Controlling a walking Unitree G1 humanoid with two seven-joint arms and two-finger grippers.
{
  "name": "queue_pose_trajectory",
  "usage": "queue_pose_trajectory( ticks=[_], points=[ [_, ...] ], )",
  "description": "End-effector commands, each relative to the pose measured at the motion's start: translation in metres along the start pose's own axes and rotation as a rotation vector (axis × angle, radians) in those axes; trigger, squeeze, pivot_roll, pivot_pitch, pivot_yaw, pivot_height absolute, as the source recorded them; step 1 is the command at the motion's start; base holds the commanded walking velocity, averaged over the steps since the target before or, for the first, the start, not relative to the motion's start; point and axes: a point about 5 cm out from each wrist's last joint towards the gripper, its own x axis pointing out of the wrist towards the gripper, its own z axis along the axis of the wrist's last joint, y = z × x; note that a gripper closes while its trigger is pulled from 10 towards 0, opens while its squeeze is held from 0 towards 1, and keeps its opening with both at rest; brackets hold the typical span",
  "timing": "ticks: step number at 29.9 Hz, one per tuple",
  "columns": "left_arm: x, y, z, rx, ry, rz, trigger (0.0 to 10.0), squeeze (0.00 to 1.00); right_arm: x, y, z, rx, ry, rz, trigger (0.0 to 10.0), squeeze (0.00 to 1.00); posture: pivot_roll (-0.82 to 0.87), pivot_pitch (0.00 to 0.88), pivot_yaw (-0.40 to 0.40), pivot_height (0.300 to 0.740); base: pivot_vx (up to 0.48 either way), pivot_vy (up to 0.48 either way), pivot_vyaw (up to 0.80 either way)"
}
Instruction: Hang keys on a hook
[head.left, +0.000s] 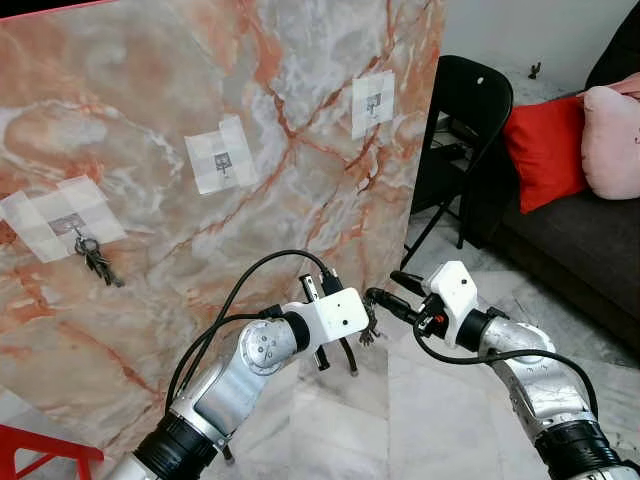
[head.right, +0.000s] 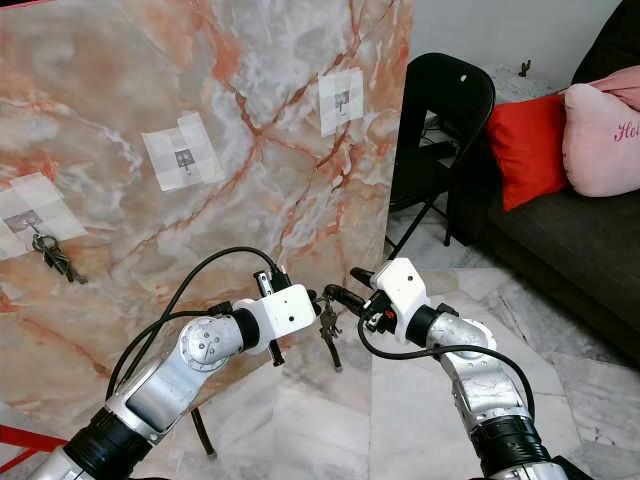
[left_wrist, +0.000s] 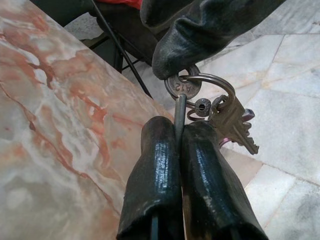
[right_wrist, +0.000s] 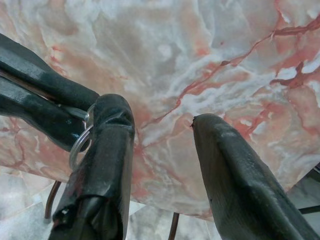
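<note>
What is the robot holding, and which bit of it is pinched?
The left gripper pinches the keys by a thin metal piece joined to the key ring. The right gripper is open, one finger touching the ring.

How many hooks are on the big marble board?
3. The left hook has keys hanging on it. The middle hook and the right hook are bare. Each sits on a taped patch. More may be hidden outside the picture.
</note>
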Motion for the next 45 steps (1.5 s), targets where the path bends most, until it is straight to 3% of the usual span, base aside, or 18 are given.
queue_pose_trajectory(
  ticks=[1, 22, 29, 32, 35, 38, 40, 44, 45],
  points=[
    [-0.006, 0.031, 0.017, 0.044, -0.084, 0.124, 10.0, 0.00, -0.017, -0.007, -0.027, 0.053, 0.123, -0.061, 10.0, 0.00, 0.05, 0.000, -0.032, 0.722, 0.000, 0.000, 0.00],
    [-0.009, 0.038, 0.013, 0.025, -0.078, 0.160, 10.0, 0.00, -0.019, -0.005, -0.038, 0.077, 0.139, -0.081, 10.0, 0.00, 0.05, 0.000, -0.034, 0.722, 0.000, 0.000, 0.00],
    [-0.007, 0.031, 0.007, 0.046, -0.046, 0.121, 10.0, 0.00, -0.016, -0.019, -0.021, 0.069, 0.063, -0.165, 10.0, 0.00, 0.05, 0.000, -0.033, 0.722, 0.000, 0.000, 0.00],
    [-0.007, 0.024, -0.004, 0.031, 0.002, 0.102, 10.0, 0.00, -0.017, -0.030, -0.018, 0.064, 0.046, -0.273, 10.0, 0.00, 0.04, 0.000, -0.032, 0.722, 0.000, 0.000, 0.00],
    [-0.010, 0.019, -0.016, -0.090, 0.037, 0.130, 10.0, 0.00, -0.029, -0.044, -0.037, 0.111, 0.128, -0.466, 10.0, 0.00, 0.05, 0.000, -0.033, 0.722, 0.000, 0.000, 0.00],
    [-0.013, 0.018, -0.024, -0.178, 0.071, 0.172, 10.0, 0.00, -0.041, -0.048, -0.057, 0.180, 0.208, -0.589, 10.0, 0.00, 0.05, 0.000, -0.034, 0.722, 0.000, 0.000, 0.00],
    [-0.017, 0.022, -0.033, -0.319, 0.112, 0.260, 10.0, 0.00, -0.058, -0.045, -0.084, 0.290, 0.302, -0.715, 10.0, 0.00, 0.05, 0.000, -0.036, 0.722, 0.000, 0.000, 0.00],
    [-0.019, 0.024, -0.035, -0.415, 0.108, 0.309, 10.0, 0.00, -0.070, -0.038, -0.103, 0.349, 0.370, -0.790, 10.0, 0.00, 0.05, 0.000, -0.036, 0.722, 0.000, 0.000, 0.00],
    [-0.019, 0.029, -0.029, -0.551, 0.047, 0.364, 10.0, 0.00, -0.084, -0.020, -0.129, 0.409, 0.488, -0.835, 10.0, 0.00, 0.05, 0.000, -0.036, 0.722, 0.000, 0.000, 0.00]
  ],
)
